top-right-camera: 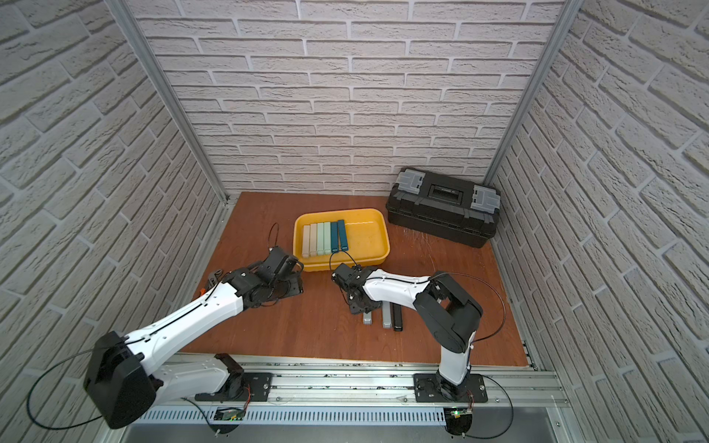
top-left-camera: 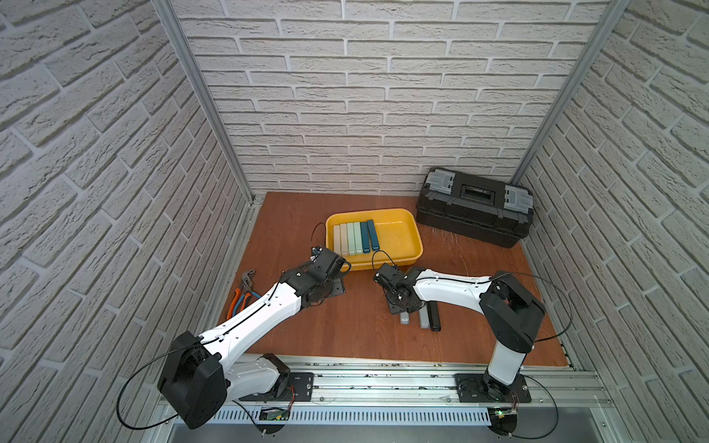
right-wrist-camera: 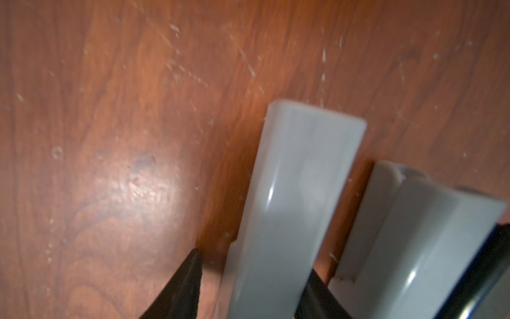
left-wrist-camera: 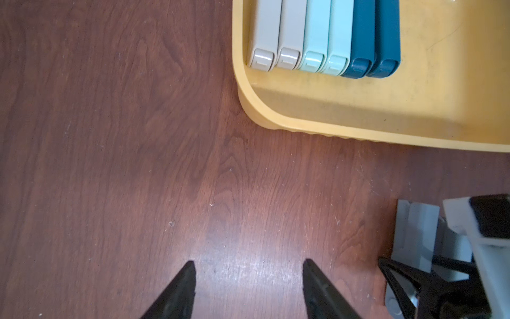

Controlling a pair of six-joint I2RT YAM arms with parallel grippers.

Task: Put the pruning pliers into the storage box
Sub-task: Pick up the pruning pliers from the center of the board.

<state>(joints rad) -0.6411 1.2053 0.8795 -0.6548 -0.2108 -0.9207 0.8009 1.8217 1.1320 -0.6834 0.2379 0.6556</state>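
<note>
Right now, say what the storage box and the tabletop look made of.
Storage box: likely moulded plastic, smooth yellow, semi-matte; rounded rolled rim in one piece. Tabletop: wood or wood-look laminate, reddish brown; grain pattern, scuffs and a soft sheen.

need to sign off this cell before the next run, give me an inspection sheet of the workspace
surface: wood-grain table, lightly scuffed
job's things: six pruning pliers side by side in the yellow storage box; two grey pliers and a black one on the table
clutter: orange- and blue-handled pliers at the table's left edge; closed black toolbox at the back
hands: left hand open, empty; right hand open, astride a grey pliers
cables: black loops at both wrists
surroundings: brick-pattern walls; metal rail in front
</note>
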